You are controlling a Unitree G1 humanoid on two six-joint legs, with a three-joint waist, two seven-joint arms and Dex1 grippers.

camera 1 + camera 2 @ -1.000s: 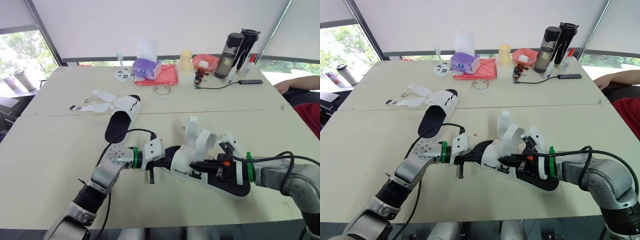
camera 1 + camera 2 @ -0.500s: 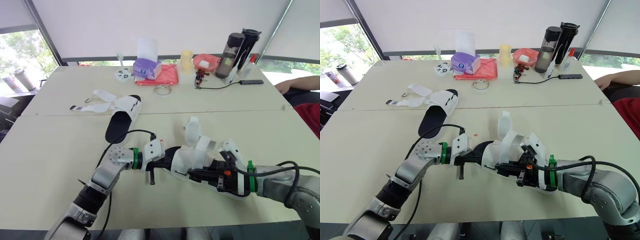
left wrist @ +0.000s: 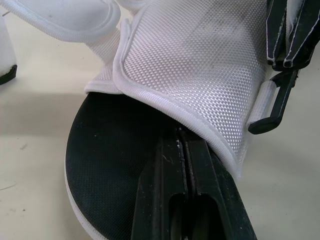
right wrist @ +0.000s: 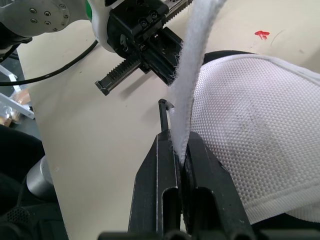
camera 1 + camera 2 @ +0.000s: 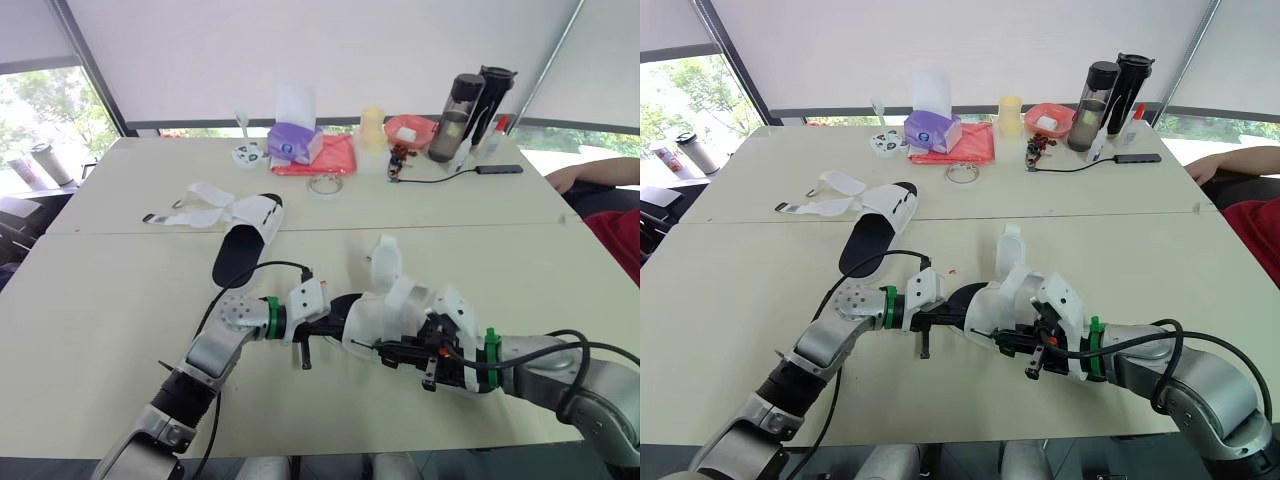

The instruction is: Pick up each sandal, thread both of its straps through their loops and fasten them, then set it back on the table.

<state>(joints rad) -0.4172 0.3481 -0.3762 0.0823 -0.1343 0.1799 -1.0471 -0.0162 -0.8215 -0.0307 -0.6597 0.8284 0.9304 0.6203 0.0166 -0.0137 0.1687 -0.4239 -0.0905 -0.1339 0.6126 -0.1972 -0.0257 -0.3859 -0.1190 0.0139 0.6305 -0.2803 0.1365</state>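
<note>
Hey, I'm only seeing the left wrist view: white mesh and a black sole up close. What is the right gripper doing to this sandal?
Observer: The right gripper is shut on a white strap of the near sandal. The strap runs up from between its fingers.
Operator: Where's the other sandal?
Observer: The far sandal lies on the table farther off, toward the robot's left, with its straps spread open and unfastened.
Operator: Is anyone near the table?
Observer: A person's arm rests at the table's far right edge, well away from both sandals.
</note>
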